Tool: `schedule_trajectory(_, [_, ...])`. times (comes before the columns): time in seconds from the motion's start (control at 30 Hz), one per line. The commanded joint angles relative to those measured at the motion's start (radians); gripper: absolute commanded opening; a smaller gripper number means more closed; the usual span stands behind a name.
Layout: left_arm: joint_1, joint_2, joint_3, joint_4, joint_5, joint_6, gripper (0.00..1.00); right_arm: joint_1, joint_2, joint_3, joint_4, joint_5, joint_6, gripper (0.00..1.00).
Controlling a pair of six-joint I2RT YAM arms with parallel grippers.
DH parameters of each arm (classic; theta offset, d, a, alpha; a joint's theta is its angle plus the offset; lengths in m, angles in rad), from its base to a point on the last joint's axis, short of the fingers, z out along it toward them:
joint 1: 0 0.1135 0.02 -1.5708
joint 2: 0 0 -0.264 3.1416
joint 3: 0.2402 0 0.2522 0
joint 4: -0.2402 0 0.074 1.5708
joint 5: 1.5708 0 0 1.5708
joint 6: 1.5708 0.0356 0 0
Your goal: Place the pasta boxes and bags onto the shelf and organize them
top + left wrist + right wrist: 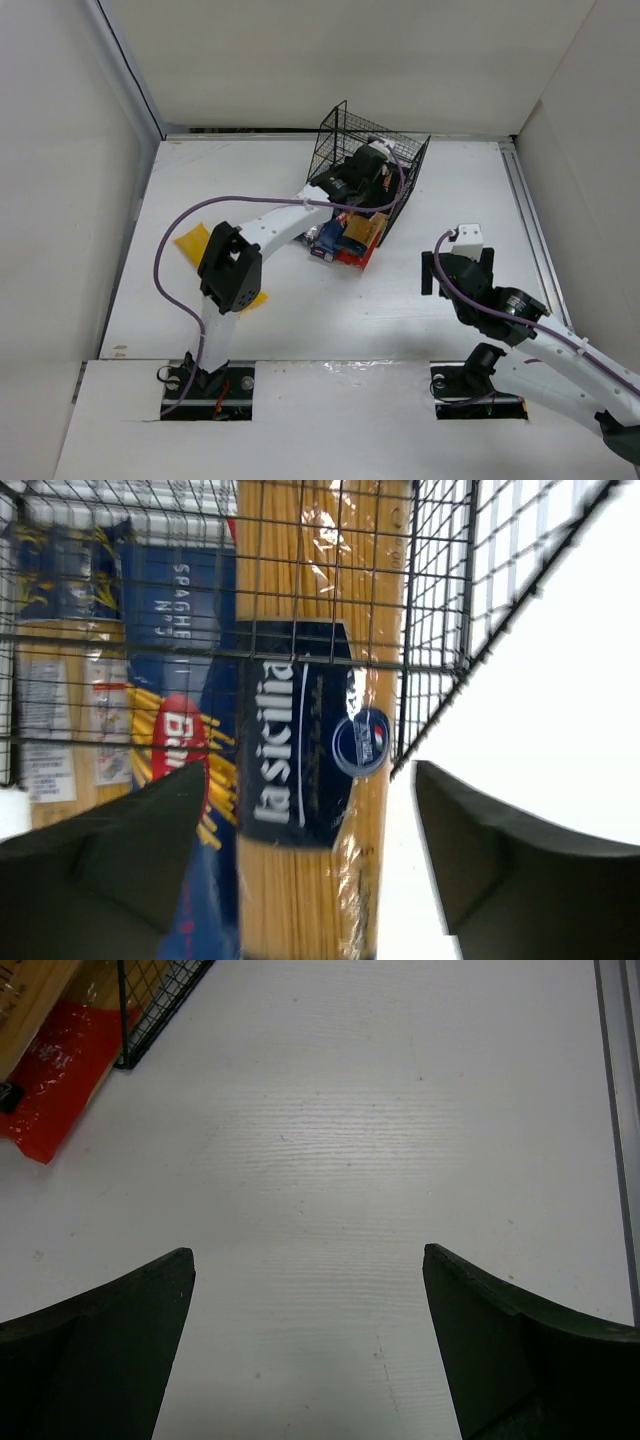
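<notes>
White links and black joint housings are seen on the left arm [270, 228] and the right arm [503, 306]. A purple cable [157, 265] is run along each. Dark, wedge-shaped fingers [90, 1360] are shown, and a white block [468, 237] is mounted at the right wrist.

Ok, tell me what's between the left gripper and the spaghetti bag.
The shelf mesh crosses the spaghetti bag's far part. Its near part, framed by the open left gripper, is bare: nothing visible in the way there.
</notes>
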Motion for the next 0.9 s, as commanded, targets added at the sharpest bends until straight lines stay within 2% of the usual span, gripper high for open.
schedule_trajectory(0.0, [0.001, -0.185, -0.059, 0.026, 0.0, 0.005, 0.85, -0.005, -0.01, 0.012, 0.074, -0.021, -0.058, 1.0])
schedule_trajectory(0.03, [0.001, -0.213, -0.083, 0.026, -0.015, 0.005, 0.9, -0.005, -0.01, 0.012, 0.074, -0.021, -0.071, 1.0])
schedule_trajectory(0.1, [0.001, -0.321, -0.143, 0.014, -0.047, -0.088, 0.95, -0.005, -0.001, 0.012, 0.146, -0.061, -0.123, 1.0])
schedule_trajectory(0.13, [0.001, -0.37, -0.251, 0.014, -0.106, -0.137, 0.95, -0.005, -0.001, 0.012, 0.164, -0.075, -0.188, 1.0])
schedule_trajectory(0.17, [0.001, -0.479, -0.318, 0.005, -0.133, -0.194, 0.99, -0.005, 0.008, 0.012, 0.175, -0.101, -0.201, 1.0])
schedule_trajectory(0.2, [0.001, -0.537, -0.393, 0.005, -0.16, -0.316, 0.99, -0.005, 0.008, 0.012, 0.187, -0.116, -0.216, 1.0])
schedule_trajectory(0.23, [0.024, -0.596, -0.541, -0.004, -0.185, -0.381, 0.99, -0.005, 0.019, 0.012, 0.225, -0.131, -0.262, 1.0])
schedule_trajectory(0.3, [0.058, -0.753, -0.68, -0.067, -0.248, -0.528, 0.99, -0.005, 0.028, 0.012, 0.267, -0.173, -0.305, 1.0])
schedule_trajectory(0.37, [0.154, -0.846, -0.855, -0.115, -0.26, -0.697, 0.99, -0.005, 0.05, 0.012, 0.28, -0.173, -0.315, 1.0])
schedule_trajectory(0.47, [0.303, -0.993, -1.025, -0.208, -0.282, -0.814, 0.99, -0.005, 0.062, 0.012, 0.289, -0.172, -0.315, 1.0])
schedule_trajectory(0.53, [0.371, -1.077, -1.086, -0.266, -0.306, -0.924, 0.99, -0.005, 0.062, 0.002, 0.305, -0.171, -0.334, 1.0])
schedule_trajectory(0.6, [0.463, -1.119, -1.155, -0.267, -0.317, -0.949, 0.99, -0.005, 0.062, 0.002, 0.306, -0.181, -0.345, 1.0])
schedule_trajectory(0.67, [0.538, -1.145, -1.188, -0.197, -0.282, -0.894, 0.99, -0.005, 0.062, -0.009, 0.306, -0.181, -0.345, 1.0])
schedule_trajectory(0.7, [0.613, -1.145, -1.203, -0.176, -0.258, -0.874, 0.99, -0.014, 0.062, -0.009, 0.306, -0.181, -0.345, 1.0])
schedule_trajectory(0.8, [0.708, -1.104, -1.252, -0.083, -0.182, -0.795, 0.99, -0.015, 0.062, -0.018, 0.306, -0.19, -0.345, 1.0])
schedule_trajectory(0.87, [0.731, -1.052, -1.252, -0.06, -0.153, -0.767, 0.99, -0.015, 0.073, -0.018, 0.306, -0.19, -0.345, 1.0])
